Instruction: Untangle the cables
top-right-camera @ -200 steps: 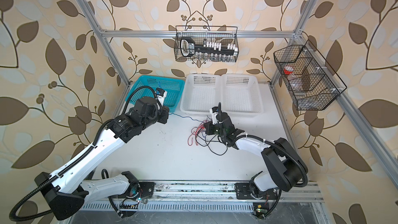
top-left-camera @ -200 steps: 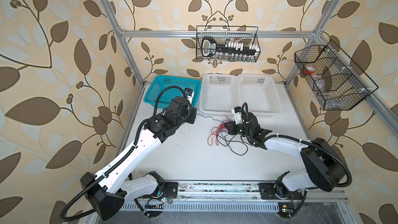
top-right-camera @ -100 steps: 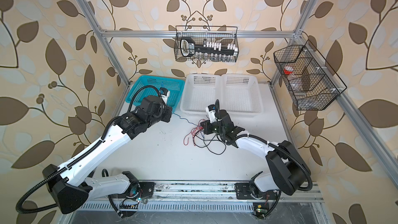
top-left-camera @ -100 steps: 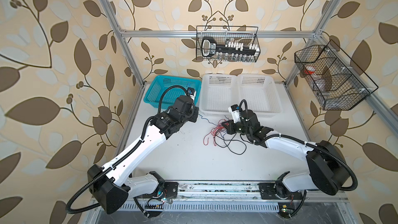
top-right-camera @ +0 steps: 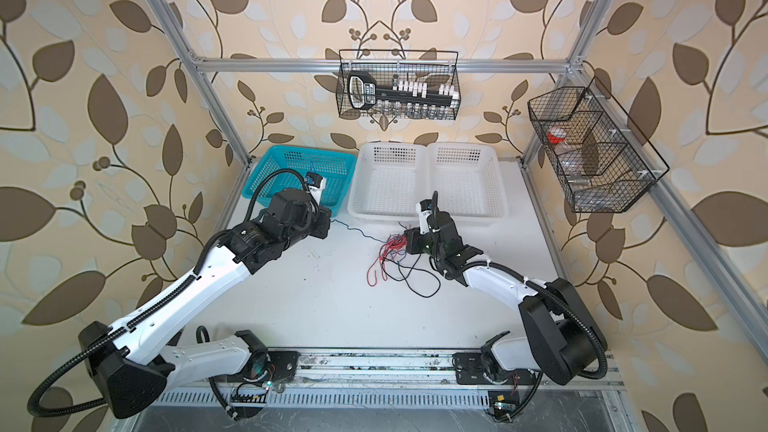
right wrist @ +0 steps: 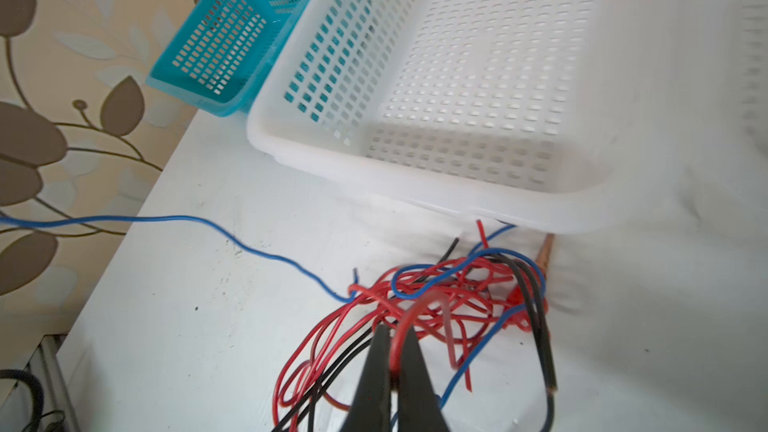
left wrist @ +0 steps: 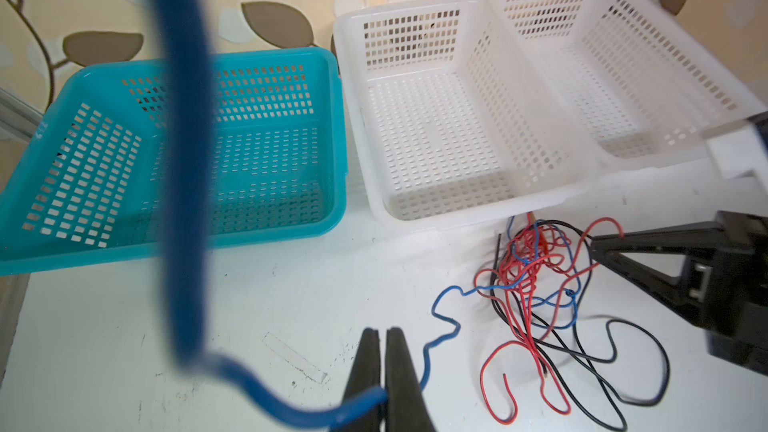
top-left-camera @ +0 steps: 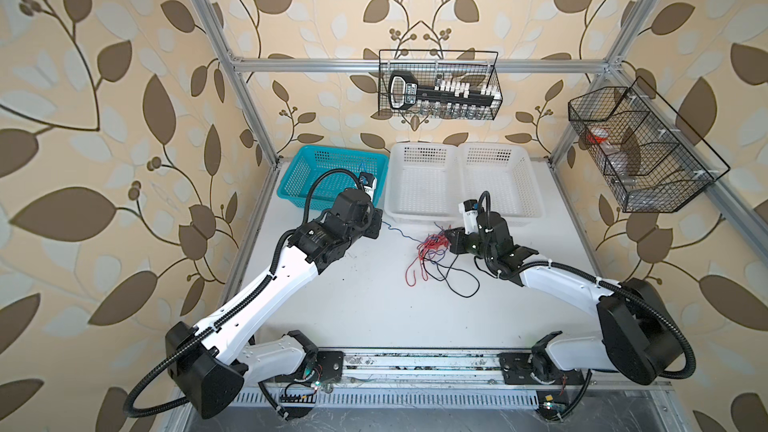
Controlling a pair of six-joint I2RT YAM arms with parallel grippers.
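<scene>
Several cables [top-left-camera: 431,241] tangled on table [top-left-camera: 374,305], beside white basket [top-left-camera: 419,184].

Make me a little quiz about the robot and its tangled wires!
1. True or false: the left hand is shut on the thin blue wire.
2. What does the right hand pinch? A: a black wire. B: the thin red wire. C: nothing.
3. How many white perforated plastic baskets stand behind the tangle of wires?

Key: 1 true; 2 B; 3 two.
</scene>
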